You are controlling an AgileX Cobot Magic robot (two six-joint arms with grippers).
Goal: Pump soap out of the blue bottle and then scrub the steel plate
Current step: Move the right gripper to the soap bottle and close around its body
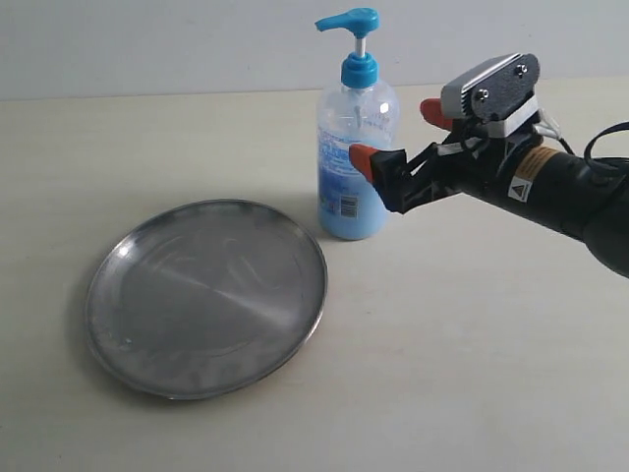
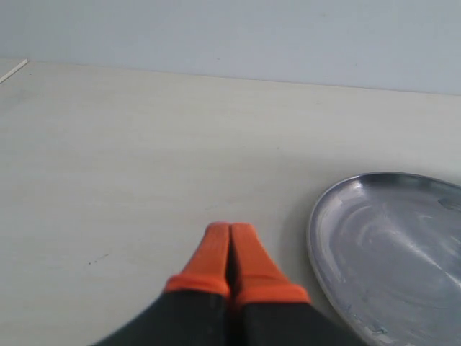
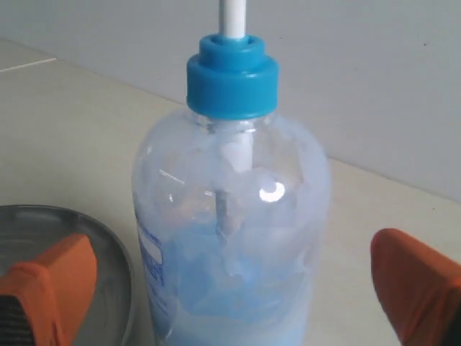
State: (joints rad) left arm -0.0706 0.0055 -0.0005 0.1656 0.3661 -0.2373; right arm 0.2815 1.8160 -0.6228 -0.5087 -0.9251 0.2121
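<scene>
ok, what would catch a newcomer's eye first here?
The blue bottle, upright at the table's middle, with the right end effector open, orange pads flanking it without touching. The steel plate lies just left of it, shiny and streaked. The left end effector sits shut beside the plate's rim.

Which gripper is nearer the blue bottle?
Right. The right gripper is at the blue bottle, jaws open toward it; the left gripper sits shut beside the steel plate, farther off.

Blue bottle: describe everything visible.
The blue bottle is clear plastic, light blue liquid filling its lower part, with a bright blue pump head and collar and a blue-white barcode label. It stands upright on the table, close beside the steel plate. The open right claw flanks it without touching.
</scene>
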